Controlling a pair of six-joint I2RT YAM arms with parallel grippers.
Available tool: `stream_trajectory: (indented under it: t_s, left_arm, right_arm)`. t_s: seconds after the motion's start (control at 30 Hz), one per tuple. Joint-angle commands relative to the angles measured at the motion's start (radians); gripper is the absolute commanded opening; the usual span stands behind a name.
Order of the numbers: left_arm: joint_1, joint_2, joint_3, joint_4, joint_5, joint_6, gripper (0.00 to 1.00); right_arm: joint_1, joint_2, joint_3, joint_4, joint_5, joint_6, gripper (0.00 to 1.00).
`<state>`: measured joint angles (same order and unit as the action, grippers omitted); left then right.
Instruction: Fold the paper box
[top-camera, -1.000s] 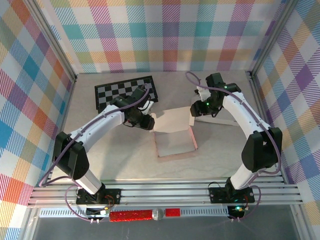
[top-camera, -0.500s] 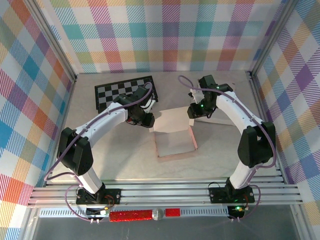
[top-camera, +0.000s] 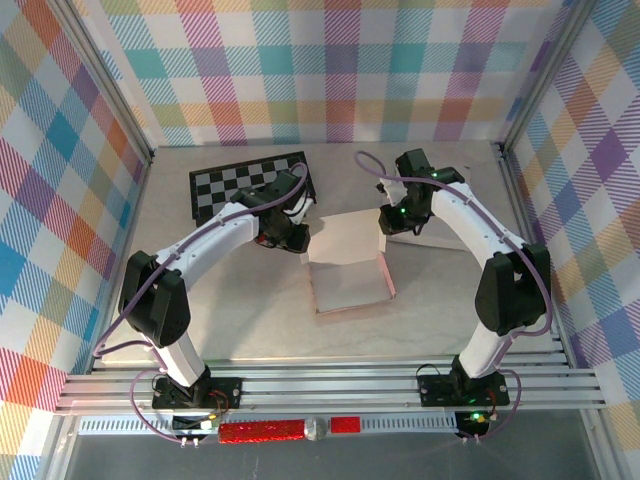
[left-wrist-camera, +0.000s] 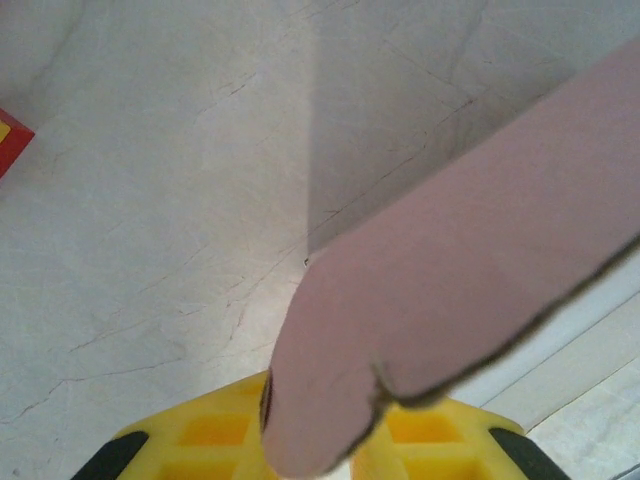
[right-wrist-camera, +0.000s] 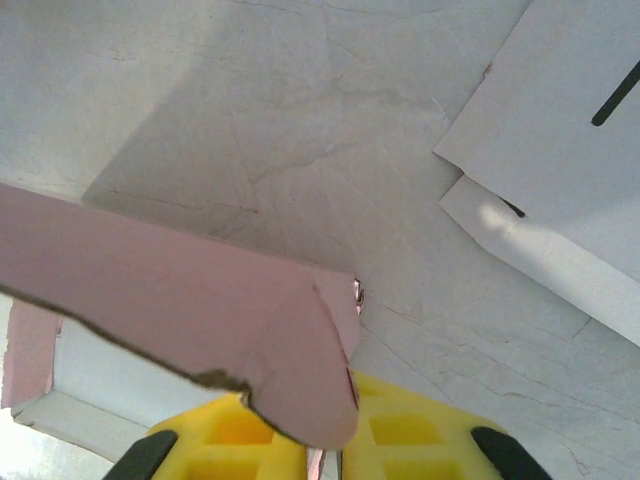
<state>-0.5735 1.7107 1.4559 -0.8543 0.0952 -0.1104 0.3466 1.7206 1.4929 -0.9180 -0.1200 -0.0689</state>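
Since a second ago both of your arms had closed in on the far corners of the box (top-camera: 348, 280), the right gripper (top-camera: 384, 222) shifting more toward 9 o'clock than the left gripper (top-camera: 297, 238) moved toward 3. Each gripper had gone from spread to pinching.

The box sat at the table's (top-camera: 250, 320) centre, its pink far wall raised at the 12 o'clock side and its base open toward you. The left wrist view showed the left flap (left-wrist-camera: 450, 290) running down between the yellow fingers (left-wrist-camera: 210, 440); the right wrist view showed the right flap (right-wrist-camera: 200, 300) gripped the same way.

You should have treated the box as light, thin card: stiff along its panels, weak at the creases, with rough edges that would likely tear or buckle under a hard pull. Holding near the flap roots, close to the crease, looked safest, as the smooth table would let the box slide.

No writing was readable. The white sheets (right-wrist-camera: 560, 130) at 2 o'clock carried only a black line, and the checkerboard (top-camera: 235, 185) lay at 11 o'clock.
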Motion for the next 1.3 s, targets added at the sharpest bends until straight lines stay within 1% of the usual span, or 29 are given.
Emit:
stream_trajectory:
  t_s: [0.0,0.13,0.37,0.6,0.9,1.17,1.2,1.27]
  left_arm:
    - [0.008,0.009,0.025,0.012,0.002,-0.010,0.19]
    - [0.008,0.011,0.025,0.023,-0.012,-0.028,0.16]
    - [0.006,0.006,0.024,0.038,-0.055,-0.071,0.11]
    - [0.001,-0.007,0.016,0.068,-0.098,-0.130,0.03]
    - [-0.005,0.001,0.017,0.104,-0.146,-0.222,0.00]
    - [-0.005,0.004,0.008,0.130,-0.171,-0.249,0.00]
    - [-0.005,0.001,0.015,0.119,-0.187,-0.239,0.05]
    - [-0.002,-0.008,0.039,0.073,-0.233,-0.211,0.22]
  right_arm:
    - [0.016,0.002,0.017,0.014,0.017,-0.008,0.13]
    - [0.027,0.000,0.019,0.020,0.054,0.010,0.10]
    - [0.060,-0.036,-0.013,0.058,0.123,0.061,0.00]
    - [0.088,-0.090,-0.059,0.109,0.149,0.126,0.00]
    - [0.116,-0.119,-0.112,0.172,0.184,0.246,0.00]
    - [0.141,-0.118,-0.133,0.226,0.227,0.305,0.00]
    - [0.141,-0.116,-0.137,0.222,0.237,0.304,0.00]
    - [0.141,-0.120,-0.147,0.225,0.248,0.287,0.00]
